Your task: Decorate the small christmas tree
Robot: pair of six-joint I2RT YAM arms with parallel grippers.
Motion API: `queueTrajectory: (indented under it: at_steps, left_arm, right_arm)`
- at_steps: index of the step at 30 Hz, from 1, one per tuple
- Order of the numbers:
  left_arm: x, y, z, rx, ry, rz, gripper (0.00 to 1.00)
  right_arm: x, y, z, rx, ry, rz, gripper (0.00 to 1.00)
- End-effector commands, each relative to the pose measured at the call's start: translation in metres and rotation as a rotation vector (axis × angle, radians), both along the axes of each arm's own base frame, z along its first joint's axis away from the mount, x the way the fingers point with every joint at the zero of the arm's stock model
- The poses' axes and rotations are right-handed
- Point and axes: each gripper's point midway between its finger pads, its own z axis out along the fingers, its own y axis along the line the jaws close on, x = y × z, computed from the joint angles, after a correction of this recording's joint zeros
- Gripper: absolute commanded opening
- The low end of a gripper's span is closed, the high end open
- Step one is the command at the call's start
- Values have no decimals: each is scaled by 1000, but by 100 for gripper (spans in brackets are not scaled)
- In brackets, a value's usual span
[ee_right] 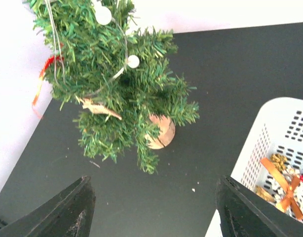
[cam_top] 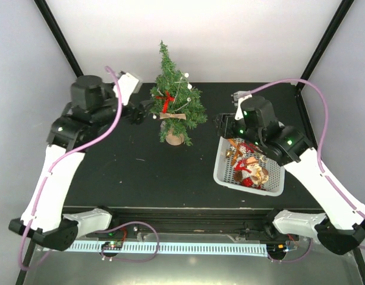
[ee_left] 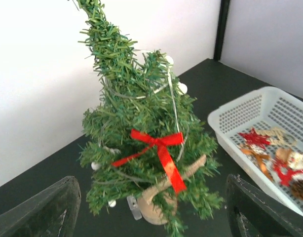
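The small christmas tree (cam_top: 173,101) was seen standing upright near the back of the dark desk (cam_top: 123,172), between the two arms. It was judged to be light and easy to tip over, with soft, bristly branches that would bend when pushed. A red bow (ee_left: 161,148) and a string of white beads (ee_right: 133,61) were already hung on it. The best place to hold it was thought to be the upper part, not the round brown pot (ee_right: 160,132).

The left fingers (ee_left: 43,210) were held wide apart just beside the tree, with nothing between them. The right fingers (ee_right: 67,207) were apart and empty too, by the far end of the white basket (cam_top: 227,178) of decorations (cam_top: 249,169).

The desk was seen to be flat and smooth. It was closed in by plain pale walls (cam_top: 230,35) behind and at both sides.
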Motion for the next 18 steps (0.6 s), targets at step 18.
queueTrajectory:
  at_steps: [18]
  left_arm:
    - [146, -62, 23, -205, -162, 545, 58]
  right_arm:
    - [72, -4, -6, -3, -54, -62, 68]
